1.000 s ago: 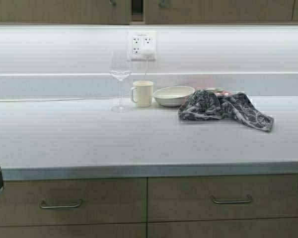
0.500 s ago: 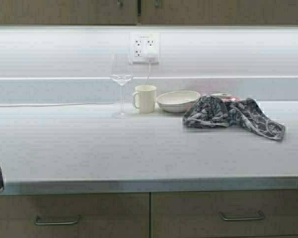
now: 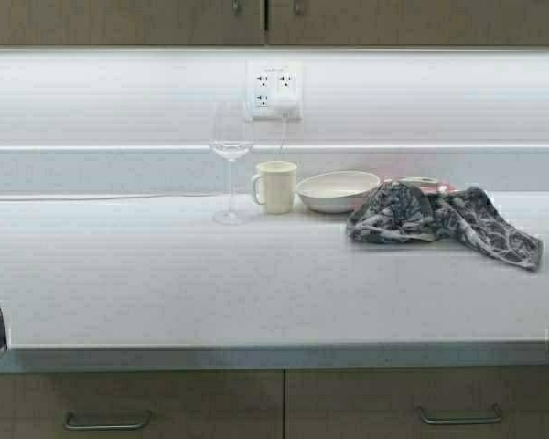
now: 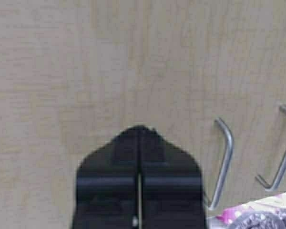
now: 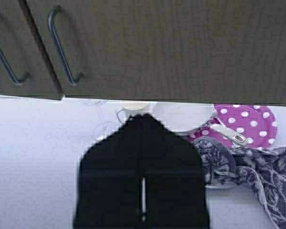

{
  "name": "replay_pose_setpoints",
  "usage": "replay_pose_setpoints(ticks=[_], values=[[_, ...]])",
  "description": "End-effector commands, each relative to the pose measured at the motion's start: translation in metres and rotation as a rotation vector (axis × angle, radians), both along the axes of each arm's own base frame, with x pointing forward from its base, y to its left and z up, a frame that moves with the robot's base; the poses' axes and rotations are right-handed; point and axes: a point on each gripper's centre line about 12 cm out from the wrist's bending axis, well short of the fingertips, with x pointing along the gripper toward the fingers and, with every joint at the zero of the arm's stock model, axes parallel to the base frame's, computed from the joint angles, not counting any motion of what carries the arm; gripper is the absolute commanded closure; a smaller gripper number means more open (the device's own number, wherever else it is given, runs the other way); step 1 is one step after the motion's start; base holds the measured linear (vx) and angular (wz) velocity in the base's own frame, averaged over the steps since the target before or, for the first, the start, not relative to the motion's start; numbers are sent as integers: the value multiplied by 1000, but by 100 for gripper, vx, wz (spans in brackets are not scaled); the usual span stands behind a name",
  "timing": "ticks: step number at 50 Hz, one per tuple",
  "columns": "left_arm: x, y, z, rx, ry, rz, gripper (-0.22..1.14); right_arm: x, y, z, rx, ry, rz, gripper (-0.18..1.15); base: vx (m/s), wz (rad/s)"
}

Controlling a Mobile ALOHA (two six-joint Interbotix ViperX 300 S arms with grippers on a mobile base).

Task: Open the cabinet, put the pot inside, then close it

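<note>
The cabinet (image 3: 165, 23) hangs above the counter, and only the lower edge of its two tan doors shows in the high view. The doors are shut, with slim metal handles (image 3: 236, 5) at the centre seam. In the left wrist view my left gripper (image 4: 139, 130) is shut and empty, facing the left door (image 4: 86, 62) beside the handles (image 4: 224, 162). In the right wrist view my right gripper (image 5: 144, 117) is shut and empty, below the cabinet's lower edge (image 5: 181, 47). The pot is out of view.
On the white counter (image 3: 165, 283) stand a wine glass (image 3: 231, 155), a cream mug (image 3: 276, 187), a white bowl (image 3: 337, 190) and a grey patterned cloth (image 3: 439, 219) over a pink dotted plate (image 5: 248, 119). Drawers (image 3: 128, 402) lie below. A wall socket (image 3: 274, 90) has a cord.
The robot has driven closer to the counter. The whole scene has shifted down and a little right in the high view. The things on the counter have not moved.
</note>
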Motion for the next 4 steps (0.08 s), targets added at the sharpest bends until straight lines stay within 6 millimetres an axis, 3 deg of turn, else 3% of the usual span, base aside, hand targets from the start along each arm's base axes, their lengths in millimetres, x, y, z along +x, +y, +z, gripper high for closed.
replay_pose_setpoints(ticks=[1,4], values=[[-32,9,15,-19,-49,-7,88,-1,0,12,7,-33,4,90,3,4],[-40,12,13,-15,-46,-10,88,0,1,11,7,-28,4,90,2,4]])
